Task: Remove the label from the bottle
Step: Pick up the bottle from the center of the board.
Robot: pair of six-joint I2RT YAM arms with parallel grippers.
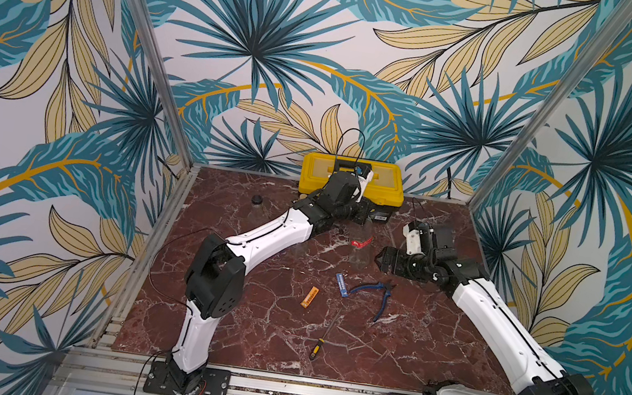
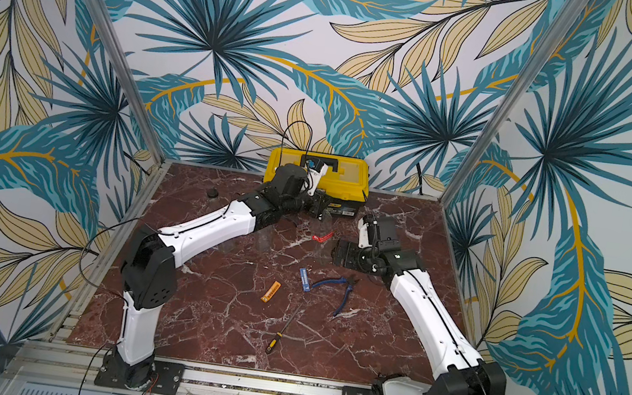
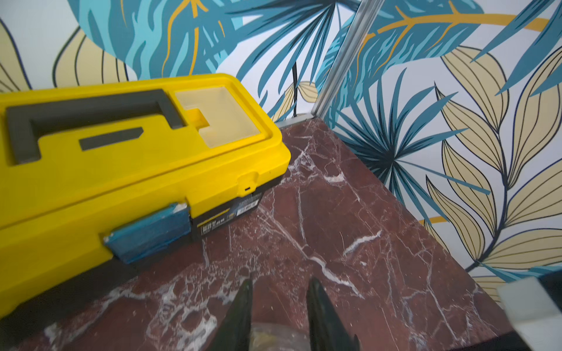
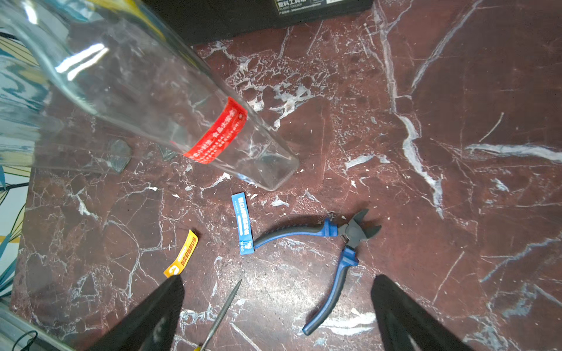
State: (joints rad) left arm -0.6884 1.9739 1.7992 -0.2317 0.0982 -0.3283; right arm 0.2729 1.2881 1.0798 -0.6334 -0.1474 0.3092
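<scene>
A clear glass bottle (image 4: 137,91) carries a red label (image 4: 217,133) wrapped round its lower body. In both top views it shows faintly in front of the toolbox, marked by the red label (image 1: 361,242) (image 2: 322,236). My left gripper (image 3: 281,284) is shut on the bottle's top, and the glass rim (image 3: 278,334) shows between its fingers. The bottle's base is down by the table; I cannot tell if it touches. My right gripper (image 4: 276,288) (image 1: 381,258) is open and holds nothing. It hovers just right of the bottle, over the pliers.
A yellow toolbox (image 1: 352,178) stands at the back edge. On the marble table (image 1: 431,349) lie a blue strip (image 4: 243,223), an orange strip (image 4: 182,253), blue pliers (image 4: 331,243) and a screwdriver (image 1: 321,340). Another clear bottle with a black cap (image 1: 257,199) stands back left.
</scene>
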